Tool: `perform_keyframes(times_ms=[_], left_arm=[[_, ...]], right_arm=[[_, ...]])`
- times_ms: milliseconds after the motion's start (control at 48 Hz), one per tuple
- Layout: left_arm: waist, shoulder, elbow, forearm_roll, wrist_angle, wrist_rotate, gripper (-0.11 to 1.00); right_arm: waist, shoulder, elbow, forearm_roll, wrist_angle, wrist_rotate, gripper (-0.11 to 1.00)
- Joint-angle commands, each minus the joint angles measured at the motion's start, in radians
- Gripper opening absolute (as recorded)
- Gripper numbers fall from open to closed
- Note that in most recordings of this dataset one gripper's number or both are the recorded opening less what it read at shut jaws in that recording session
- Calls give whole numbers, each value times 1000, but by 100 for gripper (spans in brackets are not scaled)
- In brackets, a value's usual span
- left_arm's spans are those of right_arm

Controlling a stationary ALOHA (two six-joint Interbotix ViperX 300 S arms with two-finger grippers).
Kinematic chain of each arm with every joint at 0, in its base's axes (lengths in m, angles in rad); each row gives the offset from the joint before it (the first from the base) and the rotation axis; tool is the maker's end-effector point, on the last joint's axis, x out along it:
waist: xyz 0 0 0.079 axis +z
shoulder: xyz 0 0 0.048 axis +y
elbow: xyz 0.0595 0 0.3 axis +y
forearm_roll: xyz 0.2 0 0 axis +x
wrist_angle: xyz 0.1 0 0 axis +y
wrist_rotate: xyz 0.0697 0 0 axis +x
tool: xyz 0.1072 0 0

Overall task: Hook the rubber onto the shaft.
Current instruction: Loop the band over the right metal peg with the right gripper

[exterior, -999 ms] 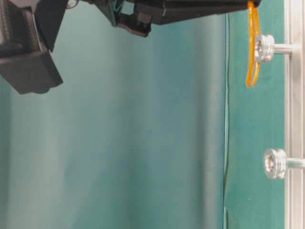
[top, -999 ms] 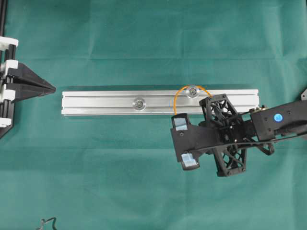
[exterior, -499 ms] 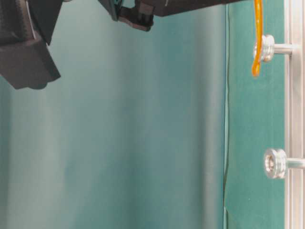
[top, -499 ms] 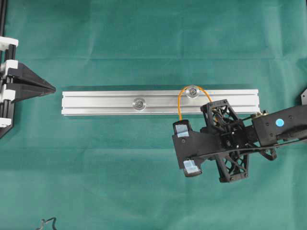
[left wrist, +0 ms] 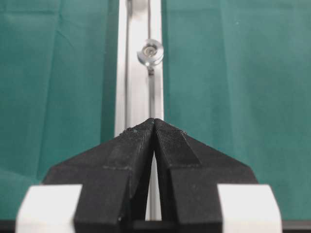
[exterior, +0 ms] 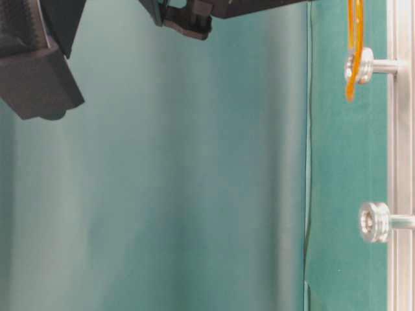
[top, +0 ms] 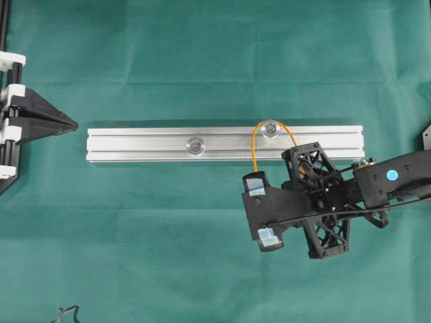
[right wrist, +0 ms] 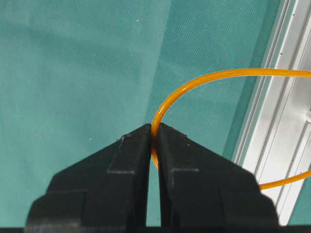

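Note:
The rubber [top: 255,144] is a thin orange loop that runs round the far side of the right shaft [top: 271,128] on the aluminium rail [top: 135,145]. It comes forward off the rail to my right gripper [right wrist: 154,132], which is shut on its near end. In the table-level view the rubber [exterior: 352,39] lies against the shaft's knurled head [exterior: 360,65]. A second shaft [top: 196,145] stands bare further left on the rail. My left gripper [top: 73,124] is shut and empty, pointing at the rail's left end.
The rail lies across the middle of a green cloth [top: 202,256]. A black cable end [top: 64,313] shows at the bottom left edge. The left arm's black and white mount [top: 10,128] stands at the left border.
My right gripper has drawn back from the rail toward the front, still holding the rubber. The loop has narrowed and pulled in against the right shaft. The left arm has not moved.

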Motion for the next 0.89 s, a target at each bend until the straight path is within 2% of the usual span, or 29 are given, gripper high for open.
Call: perform_keyframes(times_ms=[0,125,499,874], left_arm=[[-2,8,-32,2,-5,0,0],[-2,8,-32,2,-5,0,0],[-2,8,-32,2,-5,2,0],[-2,6,-32,3,-5,2,0]], right_arm=[[8,-9,-17,5,-8,15,7],[8,-8,-18,5,-8,92,7],[8,12,-46,5,-8,445,7],[6,14,-48,5,-94,724,7]])
